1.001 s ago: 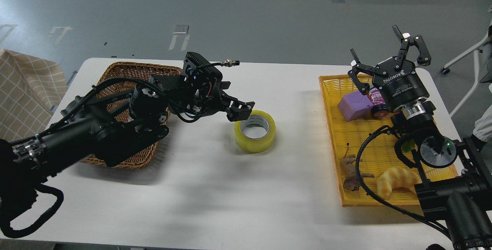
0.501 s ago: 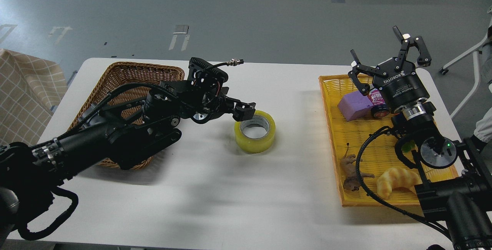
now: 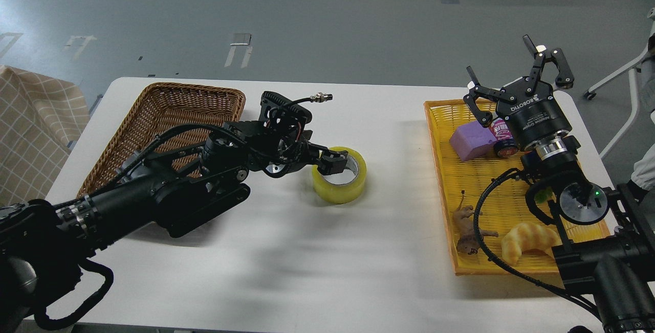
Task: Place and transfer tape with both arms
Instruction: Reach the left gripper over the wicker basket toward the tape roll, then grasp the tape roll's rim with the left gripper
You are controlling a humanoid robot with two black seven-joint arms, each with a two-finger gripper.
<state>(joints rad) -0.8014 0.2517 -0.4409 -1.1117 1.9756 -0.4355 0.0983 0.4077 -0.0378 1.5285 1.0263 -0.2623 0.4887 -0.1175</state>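
Note:
The tape (image 3: 344, 189), a wide yellow roll with a grey-white core, lies flat near the middle of the white table (image 3: 327, 261). My left gripper (image 3: 332, 161) reaches in from the left and sits at the roll's left rim, its dark tip over the core opening. I cannot tell its fingers apart or whether they touch the roll. My right gripper (image 3: 499, 59) is open and empty, pointing up and away, held above the far end of the yellow tray (image 3: 440, 184).
A brown wicker basket (image 3: 169, 110) stands at the back left, behind my left arm. The yellow tray holds a purple block (image 3: 471, 139), a small can (image 3: 504, 136), a toy animal (image 3: 466, 230) and a croissant toy (image 3: 529, 241). A checked cloth (image 3: 30, 123) is off the table's left side.
My left arm has stretched to the right and down, off the basket, bringing its gripper onto the tape's left rim. The tape and the right arm have not moved.

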